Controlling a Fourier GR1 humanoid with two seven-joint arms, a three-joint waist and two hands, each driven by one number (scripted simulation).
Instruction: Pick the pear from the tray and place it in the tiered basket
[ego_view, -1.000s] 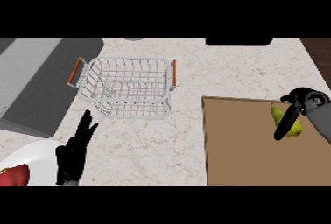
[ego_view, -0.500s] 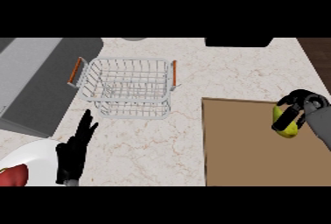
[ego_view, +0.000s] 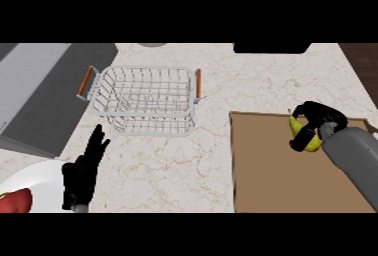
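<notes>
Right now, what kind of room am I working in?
Most likely a kitchen: a marbled stone counter, a wire tiered basket, a brown tray with a pear held above it in my right hand, and a white plate at the lower left.

Even, soft light across your whole view, with no glare.

You see the pale marbled stone counter (ego_view: 221, 165) lit evenly, no bright spots on it. The white wire tiered basket (ego_view: 144, 100) throws only a faint shadow beneath it. The flat brown tray (ego_view: 280, 170) looks matte and uniform. Straight edges stay straight toward the borders.
</notes>
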